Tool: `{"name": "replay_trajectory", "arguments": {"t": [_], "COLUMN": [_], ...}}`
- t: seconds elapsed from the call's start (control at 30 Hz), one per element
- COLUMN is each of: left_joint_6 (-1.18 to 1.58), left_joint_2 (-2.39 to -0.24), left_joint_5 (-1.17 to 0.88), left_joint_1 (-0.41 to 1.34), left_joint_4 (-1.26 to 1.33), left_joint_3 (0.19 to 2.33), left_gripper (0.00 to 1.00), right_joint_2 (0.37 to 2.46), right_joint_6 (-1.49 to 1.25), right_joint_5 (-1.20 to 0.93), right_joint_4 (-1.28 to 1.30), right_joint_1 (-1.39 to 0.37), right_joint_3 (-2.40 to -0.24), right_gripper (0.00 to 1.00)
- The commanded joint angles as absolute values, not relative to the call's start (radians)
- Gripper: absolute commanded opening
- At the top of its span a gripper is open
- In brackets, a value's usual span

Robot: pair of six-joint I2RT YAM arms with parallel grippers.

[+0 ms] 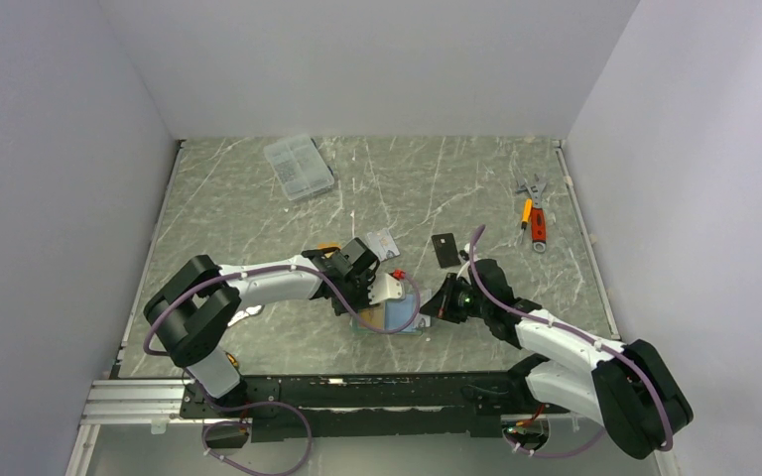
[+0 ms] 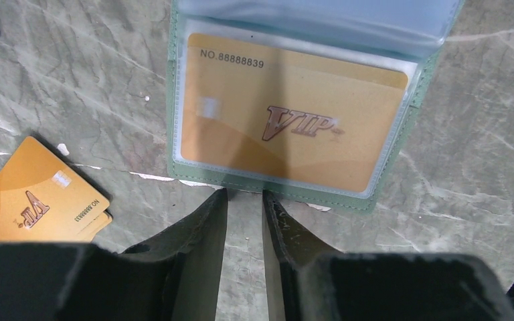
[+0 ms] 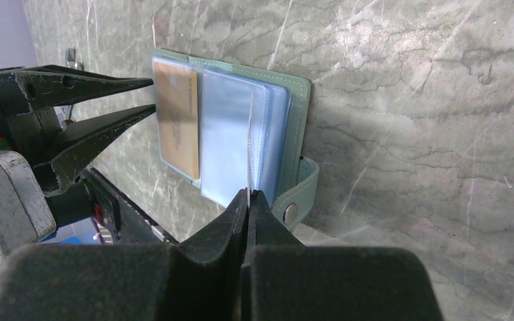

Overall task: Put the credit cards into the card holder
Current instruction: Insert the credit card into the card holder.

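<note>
The grey-green card holder (image 2: 174,100) lies open on the table, and an orange-gold credit card (image 2: 288,127) sits inside one of its clear sleeves. My left gripper (image 2: 244,195) is open a little and empty, with its tips at the holder's near edge. My right gripper (image 3: 248,194) is shut on a thin silvery-white card over the card holder (image 3: 298,120) and holds it upright. Another orange-gold card (image 2: 37,197) lies loose on the table to the left. A silvery-white card (image 1: 382,242) lies behind the holder.
A flat black square piece (image 1: 445,249) lies behind the right gripper. A clear compartment box (image 1: 299,167) stands at the back left. An orange-handled wrench (image 1: 533,220) lies at the back right. White walls close in the table on three sides.
</note>
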State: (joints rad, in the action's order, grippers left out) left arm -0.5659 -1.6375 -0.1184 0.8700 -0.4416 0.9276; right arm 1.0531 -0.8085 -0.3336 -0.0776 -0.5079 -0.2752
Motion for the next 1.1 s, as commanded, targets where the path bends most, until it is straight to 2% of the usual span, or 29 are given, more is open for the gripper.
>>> {"name": "replay_trajectory", "arguments": {"t": [0.0,0.77,1.07], "left_joint_6": [-0.581,-0.580,-0.581], "left_joint_2": [-1.616,-1.604,-1.600], "left_joint_5": [-0.116,-0.132,-0.133], "left_joint_1": [0.876,0.877,0.878], "left_joint_4": [-0.434,-0.447,-0.452], "left_joint_3": [0.919,0.929,0.932], "left_gripper": [0.31,0.29,0.28], "right_joint_2": [1.061,1.166,1.122], "right_joint_6": [-0.820,-0.871,-0.860], "right_joint_5": [-0.314,-0.302,-0.296], "right_joint_4": [-0.134,-0.269,-0.237], "right_joint_1": [-0.521,-0.557,-0.559], "right_joint_3": [-0.312,-0.280,-0.287], "right_gripper": [0.00,0.00,0.00]}}
